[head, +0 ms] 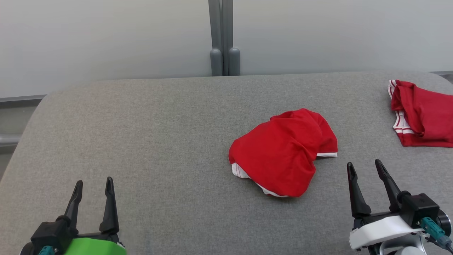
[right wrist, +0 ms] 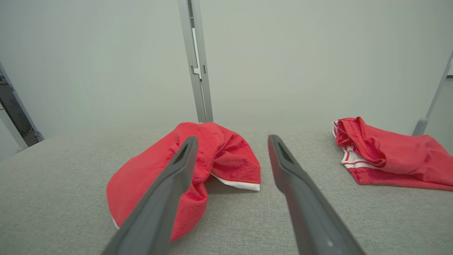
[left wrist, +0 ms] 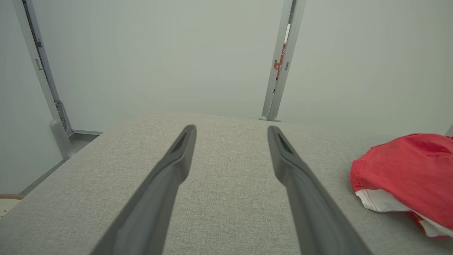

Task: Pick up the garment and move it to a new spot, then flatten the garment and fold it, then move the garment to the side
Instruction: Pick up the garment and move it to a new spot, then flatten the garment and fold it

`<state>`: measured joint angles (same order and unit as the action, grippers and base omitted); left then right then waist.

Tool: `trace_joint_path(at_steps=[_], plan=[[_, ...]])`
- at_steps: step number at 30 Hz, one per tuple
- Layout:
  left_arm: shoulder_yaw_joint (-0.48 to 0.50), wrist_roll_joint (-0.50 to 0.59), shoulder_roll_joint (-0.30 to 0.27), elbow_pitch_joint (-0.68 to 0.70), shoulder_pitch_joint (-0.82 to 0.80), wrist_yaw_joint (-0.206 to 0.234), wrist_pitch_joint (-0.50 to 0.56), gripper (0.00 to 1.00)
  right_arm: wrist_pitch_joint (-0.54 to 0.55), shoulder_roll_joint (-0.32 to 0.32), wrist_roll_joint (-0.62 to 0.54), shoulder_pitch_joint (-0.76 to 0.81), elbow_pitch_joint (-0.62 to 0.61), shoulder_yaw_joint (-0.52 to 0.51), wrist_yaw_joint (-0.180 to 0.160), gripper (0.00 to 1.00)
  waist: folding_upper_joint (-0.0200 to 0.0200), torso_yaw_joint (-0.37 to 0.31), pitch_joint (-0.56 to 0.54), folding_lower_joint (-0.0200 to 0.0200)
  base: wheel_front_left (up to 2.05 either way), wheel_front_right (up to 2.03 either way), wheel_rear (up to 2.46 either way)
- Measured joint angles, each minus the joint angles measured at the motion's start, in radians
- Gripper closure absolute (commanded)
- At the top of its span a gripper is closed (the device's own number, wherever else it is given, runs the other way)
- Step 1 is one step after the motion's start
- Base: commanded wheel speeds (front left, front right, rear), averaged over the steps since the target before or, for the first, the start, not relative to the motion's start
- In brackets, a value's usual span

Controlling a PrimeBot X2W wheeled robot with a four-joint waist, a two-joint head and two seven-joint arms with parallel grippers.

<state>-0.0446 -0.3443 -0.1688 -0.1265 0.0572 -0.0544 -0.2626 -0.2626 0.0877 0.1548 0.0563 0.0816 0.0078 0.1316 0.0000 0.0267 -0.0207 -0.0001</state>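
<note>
- While both arms are waiting low at the near edge of the grey padded table (head: 141,141), the garment (head: 283,152), a crumpled red piece with white trim, is lying in a heap right of centre, not yet picked up.
- Noting the right gripper (head: 364,163): it is sitting just to the right of the heap and nearer the robot, with its fingers spread wide and holding nothing.
- Noting the left gripper (head: 94,181): it is sitting well apart from the heap, far to the left, with its fingers likewise spread and empty. Its wrist view is catching the cloth at the far right edge.
- The heap's long axis is running on a diagonal, from the white-edged near-left corner up to the bulge at the far right. A second white hem is facing the right gripper's side.
- In the right wrist view the cloth is lying ahead and to the left of the fingers. The left finger is overlapping the red fold there, but the head view is showing clear table between them.
- A second red garment (head: 424,120) is lying at the table's far right edge, well apart from the heap. I am judging the central heap to be the piece in hand.
- I am reading the right arm as the nearer one, so a reach forward and leftward is looking likeliest for the pick.
</note>
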Motion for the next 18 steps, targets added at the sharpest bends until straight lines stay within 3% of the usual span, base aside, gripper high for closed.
trace_joint_path(at_steps=[18], plan=[[0.046, 0.059, 0.048, -0.035, 0.008, -0.061, 0.0, 0.0, 0.0, -0.009, 0.003, 0.0, 0.021, 0.017, 0.0, 0.0, 0.0, 0.005, 0.0, 0.0, 0.0, 0.0, 0.0]])
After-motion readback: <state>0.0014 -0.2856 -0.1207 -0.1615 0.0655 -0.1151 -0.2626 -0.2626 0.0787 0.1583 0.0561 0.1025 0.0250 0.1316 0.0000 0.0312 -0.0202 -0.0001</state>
